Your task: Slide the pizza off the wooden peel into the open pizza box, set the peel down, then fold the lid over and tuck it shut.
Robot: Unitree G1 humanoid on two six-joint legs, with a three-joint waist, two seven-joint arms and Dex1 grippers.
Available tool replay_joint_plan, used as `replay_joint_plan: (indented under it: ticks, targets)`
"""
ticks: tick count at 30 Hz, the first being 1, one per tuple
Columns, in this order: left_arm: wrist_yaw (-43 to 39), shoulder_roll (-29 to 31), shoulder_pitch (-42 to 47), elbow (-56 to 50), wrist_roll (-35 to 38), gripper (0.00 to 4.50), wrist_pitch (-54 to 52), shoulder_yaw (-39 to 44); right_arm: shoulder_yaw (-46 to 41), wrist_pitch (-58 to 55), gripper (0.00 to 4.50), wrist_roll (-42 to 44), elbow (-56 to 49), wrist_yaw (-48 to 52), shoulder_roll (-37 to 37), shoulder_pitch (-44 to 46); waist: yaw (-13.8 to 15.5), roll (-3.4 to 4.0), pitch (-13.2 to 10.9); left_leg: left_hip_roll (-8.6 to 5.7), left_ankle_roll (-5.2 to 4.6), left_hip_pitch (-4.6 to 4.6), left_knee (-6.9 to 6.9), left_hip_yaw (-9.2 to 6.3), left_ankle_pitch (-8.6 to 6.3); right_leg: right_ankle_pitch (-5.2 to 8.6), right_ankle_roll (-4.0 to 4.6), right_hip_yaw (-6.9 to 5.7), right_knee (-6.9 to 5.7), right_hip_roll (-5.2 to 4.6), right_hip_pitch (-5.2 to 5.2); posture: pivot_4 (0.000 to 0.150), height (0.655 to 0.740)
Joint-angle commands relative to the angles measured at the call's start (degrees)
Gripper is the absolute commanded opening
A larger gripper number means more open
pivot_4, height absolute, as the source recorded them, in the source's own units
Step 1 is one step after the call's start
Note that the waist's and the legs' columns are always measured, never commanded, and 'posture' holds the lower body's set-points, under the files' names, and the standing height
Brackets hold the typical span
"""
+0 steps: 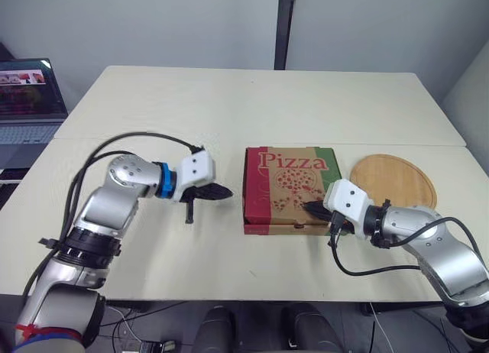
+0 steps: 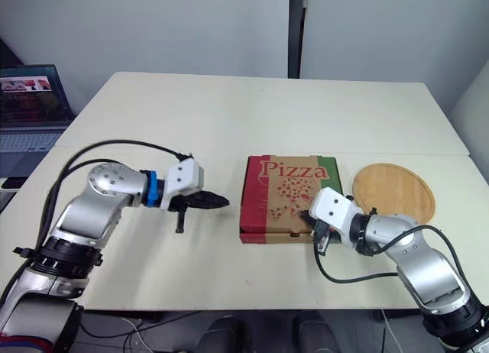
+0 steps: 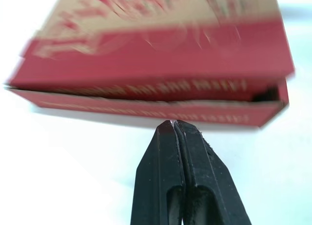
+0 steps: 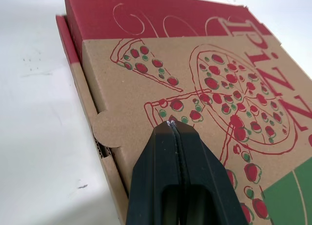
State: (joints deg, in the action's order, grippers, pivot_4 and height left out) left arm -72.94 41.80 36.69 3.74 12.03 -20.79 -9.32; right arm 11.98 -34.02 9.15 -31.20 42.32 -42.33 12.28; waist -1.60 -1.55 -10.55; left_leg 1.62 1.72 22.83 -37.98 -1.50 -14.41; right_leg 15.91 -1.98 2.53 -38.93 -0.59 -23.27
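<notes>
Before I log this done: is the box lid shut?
Folded down: the lid lies flat over the box, right hand at its front edge. A dark gap at one corner; full tuck, cannot tell.

Table behind pizza box lies open; peel crowds its right.

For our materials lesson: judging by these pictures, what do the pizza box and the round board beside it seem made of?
The pizza box: likely corrugated cardboard, matte brown with red and green print; fluting shows at its cut edge. The round board: seemingly wood, pale tan with faint grain, low sheen.
</notes>
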Motion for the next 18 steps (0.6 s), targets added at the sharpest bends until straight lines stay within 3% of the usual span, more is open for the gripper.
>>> replay_joint_plan:
  ticks: [1,6,18]
  targets:
    - [2.33,-3.26,1.19,-3.31,2.22,0.0,-2.71,0.11,1.11,1.67,0.03,-2.42,0.34,-0.17,-0.74,-0.75,0.0,-0.01,0.0,0.0,0.0,0.0,0.0,0.01,0.0,0.0,0.0,0.0,0.0,0.0,0.0,0.15,0.74]
    - [5.08,-6.25,-0.26,-2.2,-3.36,0.0,0.65,-5.23,2.27,3.55,0.03,-4.56,0.49,-0.2,-0.5,-1.33,-0.06,-0.01,0.01,0.02,0.0,-0.03,0.0,-0.01,0.0,-0.03,0.06,0.0,-0.01,0.02,0.01,0.15,0.74]
    - [4.96,-6.17,-4.14,1.37,-10.39,0.0,5.51,-12.24,-3.07,9.12,0.03,-5.23,1.4,-0.55,-0.52,-2.52,-0.08,-0.01,0.09,0.02,0.0,-0.09,0.01,0.02,0.0,-0.04,0.08,0.03,-0.01,0.02,0.06,0.15,0.74]
